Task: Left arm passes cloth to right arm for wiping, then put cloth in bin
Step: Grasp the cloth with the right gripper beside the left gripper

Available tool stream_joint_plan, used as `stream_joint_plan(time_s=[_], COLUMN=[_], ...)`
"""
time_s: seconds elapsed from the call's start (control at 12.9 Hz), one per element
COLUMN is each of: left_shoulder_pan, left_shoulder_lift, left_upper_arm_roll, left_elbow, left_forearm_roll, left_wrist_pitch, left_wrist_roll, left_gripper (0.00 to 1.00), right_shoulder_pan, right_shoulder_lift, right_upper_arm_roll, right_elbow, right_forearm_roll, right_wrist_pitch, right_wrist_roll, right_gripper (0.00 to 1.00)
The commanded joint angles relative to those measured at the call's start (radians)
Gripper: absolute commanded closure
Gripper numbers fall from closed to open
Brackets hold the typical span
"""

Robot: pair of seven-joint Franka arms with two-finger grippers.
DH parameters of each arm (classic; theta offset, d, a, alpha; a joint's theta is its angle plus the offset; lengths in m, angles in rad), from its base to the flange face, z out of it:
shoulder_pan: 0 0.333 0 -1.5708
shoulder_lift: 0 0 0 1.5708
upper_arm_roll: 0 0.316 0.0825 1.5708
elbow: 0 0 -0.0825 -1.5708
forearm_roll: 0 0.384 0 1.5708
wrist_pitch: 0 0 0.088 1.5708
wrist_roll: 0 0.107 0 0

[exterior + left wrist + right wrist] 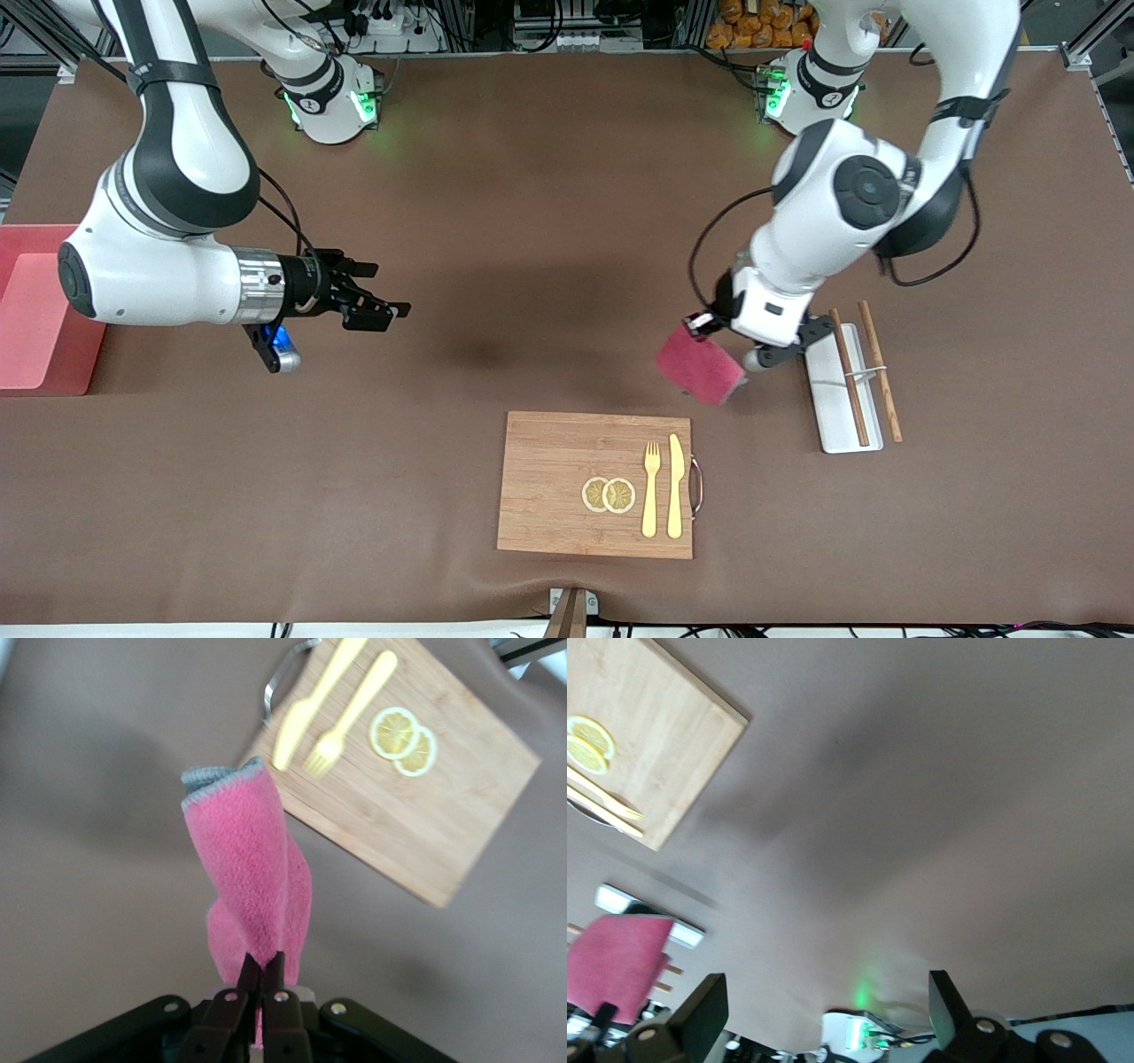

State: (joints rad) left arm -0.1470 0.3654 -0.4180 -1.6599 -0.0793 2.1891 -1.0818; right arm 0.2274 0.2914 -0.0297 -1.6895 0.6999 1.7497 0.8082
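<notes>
The magenta-red cloth (702, 365) hangs from my left gripper (706, 326), which is shut on its top edge and holds it over the bare table beside the wooden board (567, 483). In the left wrist view the cloth (252, 868) droops from the pinched fingers (263, 967). My right gripper (385, 290) is open and empty, in the air over the table toward the right arm's end, pointing at the cloth. In the right wrist view its jaws (824, 992) stand wide apart and the cloth (616, 961) shows farther off. The pale pink bin (35, 310) stands at the table edge at the right arm's end.
The wooden board carries two lemon slices (609, 494), a yellow fork (651, 487) and a yellow knife (675, 486). A flat white tray (828, 403) with two wooden chopsticks (879, 370) lies toward the left arm's end, beside the left gripper.
</notes>
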Motion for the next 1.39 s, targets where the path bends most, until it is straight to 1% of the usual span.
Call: stream_joint_plan(time_s=[0.0,0.15,0.31,0.46,0.54,0.62,0.7,0.93,1.16,1.31], left_shoulder_pan=[-0.095,-0.138,-0.183,-0.219,-0.236,-0.244,-0.252,-0.264,-0.266,-0.276], left_shoulder_lift=[0.121,0.155,0.17,0.204,0.219,0.231,0.237,0.25,0.251,0.251], left_upper_arm_roll=[0.001,0.001,0.001,0.002,0.002,0.002,0.002,0.002,0.001,0.002], left_elbow=[0.164,0.218,0.221,0.241,0.256,0.265,0.269,0.272,0.284,0.292], left_forearm_roll=[-0.01,-0.01,-0.011,-0.01,-0.01,-0.01,-0.01,-0.01,-0.011,-0.011], left_wrist_pitch=[-0.008,0.017,0.119,0.197,0.218,0.237,0.264,0.299,0.301,0.301], left_wrist_roll=[-0.243,-0.387,-0.546,-0.695,-0.749,-0.794,-0.838,-0.917,-0.961,-0.978], left_gripper=[1.0,1.0,1.0,1.0,1.0,1.0,1.0,1.0,1.0,1.0], right_shoulder_pan=[0.018,0.076,0.127,0.167,0.194,0.211,0.216,0.217,0.217,0.219], right_shoulder_lift=[0.035,0.072,0.121,0.147,0.161,0.181,0.192,0.213,0.276,0.298], right_upper_arm_roll=[-0.003,-0.002,-0.002,-0.002,-0.002,-0.002,-0.004,-0.002,-0.004,-0.004], right_elbow=[0.004,0.01,0.03,0.03,0.036,0.037,0.042,0.077,0.165,0.177], right_forearm_roll=[0.036,0.036,0.036,0.039,0.059,0.113,0.142,0.144,0.142,0.142], right_wrist_pitch=[0.049,0.161,0.255,0.306,0.335,0.374,0.393,0.396,0.398,0.416], right_wrist_roll=[0.003,0.002,0.003,0.011,0.019,0.019,0.019,0.019,0.02,0.019], right_gripper=[0.0,0.0,0.0,0.0,0.0,0.0,0.0,0.0,0.0,0.0])
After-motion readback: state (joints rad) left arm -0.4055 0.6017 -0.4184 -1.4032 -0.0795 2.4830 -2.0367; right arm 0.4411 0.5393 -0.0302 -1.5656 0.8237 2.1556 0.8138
